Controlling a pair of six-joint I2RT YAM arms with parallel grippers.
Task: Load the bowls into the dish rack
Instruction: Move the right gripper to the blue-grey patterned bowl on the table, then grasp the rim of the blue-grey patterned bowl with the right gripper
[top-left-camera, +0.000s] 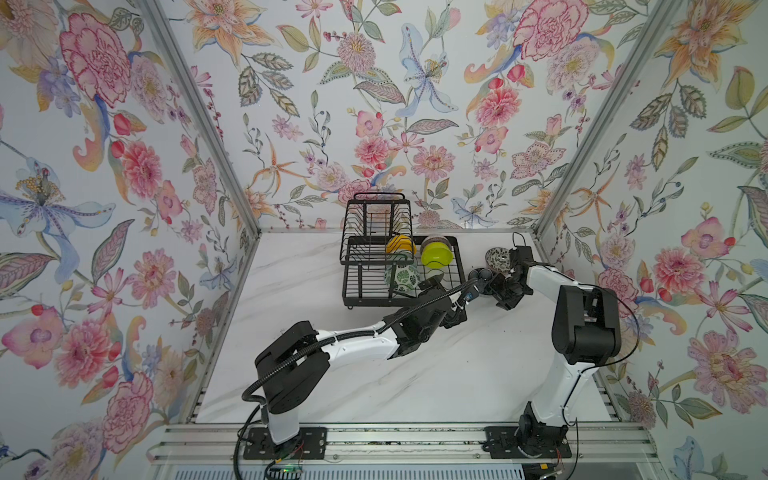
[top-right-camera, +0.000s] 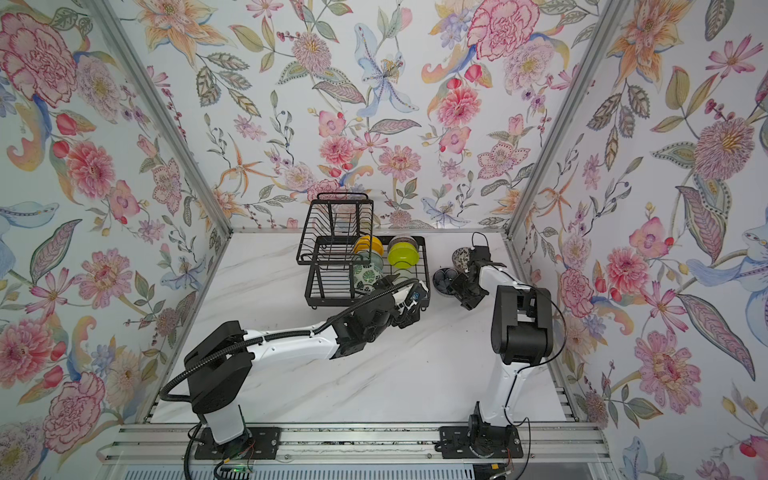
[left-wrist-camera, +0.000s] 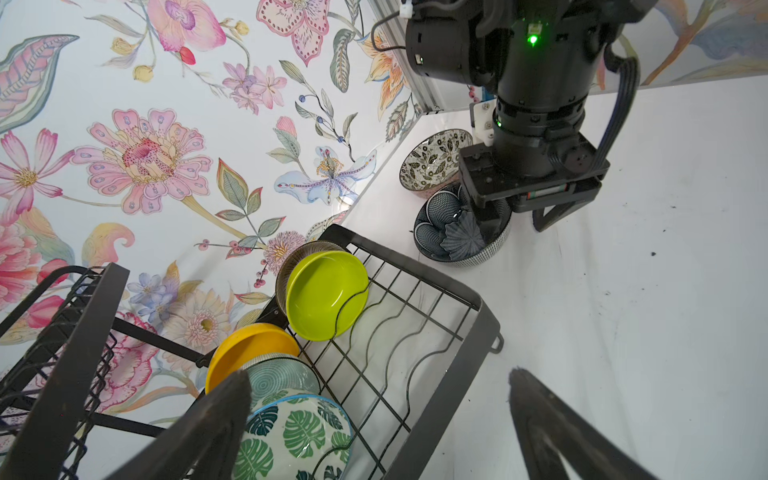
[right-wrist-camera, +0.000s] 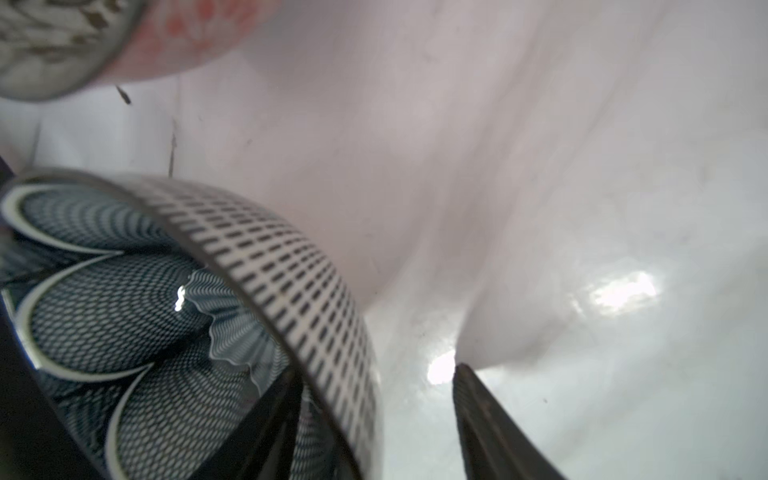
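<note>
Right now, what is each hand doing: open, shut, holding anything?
Left hand: open, holding nothing.
Right hand: open astride the dark blue bowl's rim, not gripping yet.

Left arm (top-left-camera: 357, 343) stretched far-right from its near-left base, forearm low and extended | left gripper (left-wrist-camera: 379, 372) nearly level, jaws spread wide, empty | right arm (top-left-camera: 586, 320) elbow raised, forearm angled far-left | right gripper (right-wrist-camera: 374, 370) pointed down, low, jaws apart, not clamped

Bowls (top-left-camera: 496, 257) right of rack (top-left-camera: 343, 286) (others (top-left-camera: 435, 255) inside).
</note>
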